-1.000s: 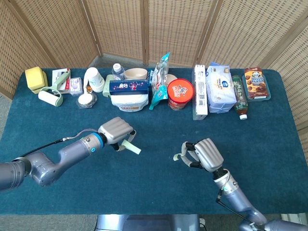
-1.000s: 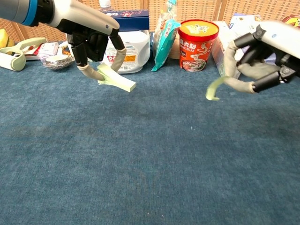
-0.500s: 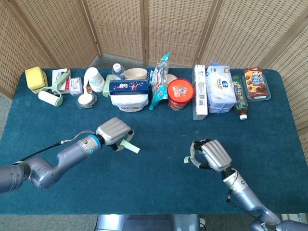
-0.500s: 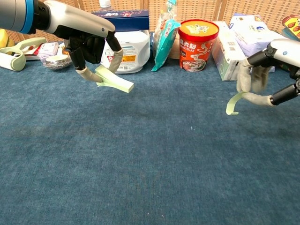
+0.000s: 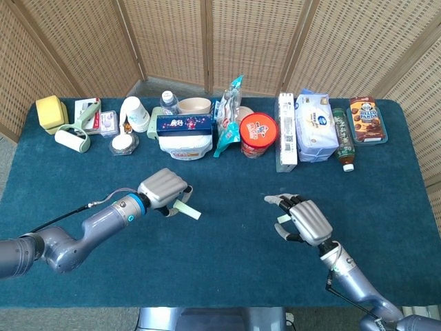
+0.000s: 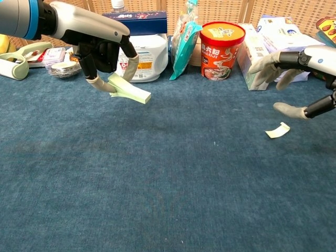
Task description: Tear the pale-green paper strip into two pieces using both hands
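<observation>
Pale-green piece (image 6: 129,90) pinched by left hand (image 6: 100,52); red cup (image 6: 222,43) print unreadable.

In the chest view the right hand (image 6: 307,73) runs off the right edge, so its palm and wrist are cut away, and the left arm is cropped at the top left corner. The left hand (image 5: 165,189) covers the near end of the pale-green paper piece (image 5: 187,210) in the head view, so the grip is probably a pinch. Print on the cup noodle tub (image 5: 258,134) is too small to read.
</observation>
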### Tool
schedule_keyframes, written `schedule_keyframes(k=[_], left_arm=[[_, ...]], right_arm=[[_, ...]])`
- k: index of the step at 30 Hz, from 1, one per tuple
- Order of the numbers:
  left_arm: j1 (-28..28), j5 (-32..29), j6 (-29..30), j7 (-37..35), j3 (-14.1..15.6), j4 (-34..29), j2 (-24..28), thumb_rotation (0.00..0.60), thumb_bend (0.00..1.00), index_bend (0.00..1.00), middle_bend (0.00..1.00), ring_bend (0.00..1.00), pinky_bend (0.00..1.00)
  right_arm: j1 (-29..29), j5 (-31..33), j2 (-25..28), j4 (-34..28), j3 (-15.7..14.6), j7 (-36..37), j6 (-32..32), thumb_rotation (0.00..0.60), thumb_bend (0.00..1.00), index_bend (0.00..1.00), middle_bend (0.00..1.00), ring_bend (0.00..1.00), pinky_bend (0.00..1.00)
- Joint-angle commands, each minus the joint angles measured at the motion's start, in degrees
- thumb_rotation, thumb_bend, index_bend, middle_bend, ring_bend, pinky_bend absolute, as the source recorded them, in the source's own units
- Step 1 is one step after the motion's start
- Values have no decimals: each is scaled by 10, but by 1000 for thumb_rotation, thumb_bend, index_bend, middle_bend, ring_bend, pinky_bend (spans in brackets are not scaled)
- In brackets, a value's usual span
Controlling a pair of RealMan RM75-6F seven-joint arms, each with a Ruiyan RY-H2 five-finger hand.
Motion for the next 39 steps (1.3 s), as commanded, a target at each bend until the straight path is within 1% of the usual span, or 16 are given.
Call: schedule_keyframes(k=[1,5,8,10,13,14,19,22,26,28,31,33,39], left_arm=[[1,1,1,2,-2,-1,-1,600,406,600,911,923,967],[4,3,4,6,-5,-3,-1,599,376,572,844,835,929],[6,4,5,7,-8,-5,1,579,356,544,770,759,896],[8,4,6,8,-9,-6,1,544,322,493,683,676,831],[10,4,9,11,-11,-7,0,504,293,434,595,590,745],[10,4,9,12,-12,-7,0,498,289,426,578,573,730],[14,6,14,15,-15,-10,-1,473,261,356,408,420,636],[16,8,15,16,-16,-10,-2,465,259,314,352,353,590],[19,11,21,18,-18,-11,-2,455,258,270,288,297,553],[22,12,25,17,-20,-13,-2,433,257,244,261,271,522],[31,18,41,22,-21,-16,1,405,257,223,248,243,484],[53,24,85,21,-25,-34,15,394,257,217,244,235,471],[108,46,157,29,-15,-76,38,391,257,210,242,233,464]], right_arm=[[-1,-1,1,0,0,1,1,600,414,185,298,230,296],[-2,-2,4,-2,0,1,2,600,413,183,293,218,284],[-3,-2,6,-2,1,3,4,600,413,183,293,217,282],[-4,-2,6,-2,1,5,5,600,414,183,293,217,282],[-5,-3,7,-1,1,7,6,600,414,184,293,217,282],[-5,-4,7,-1,1,8,6,600,414,184,293,217,282],[-7,-3,8,1,1,11,7,600,413,186,293,217,282],[-7,-3,9,2,2,13,8,600,413,188,293,217,282],[-8,-3,9,3,2,14,9,600,414,190,293,217,282],[-9,-3,10,3,2,15,9,600,414,190,293,214,281],[-10,-3,11,3,3,14,10,600,413,190,293,202,263],[-10,0,12,4,5,10,11,600,413,188,291,190,244],[-13,15,17,4,8,0,4,600,414,178,272,175,235]])
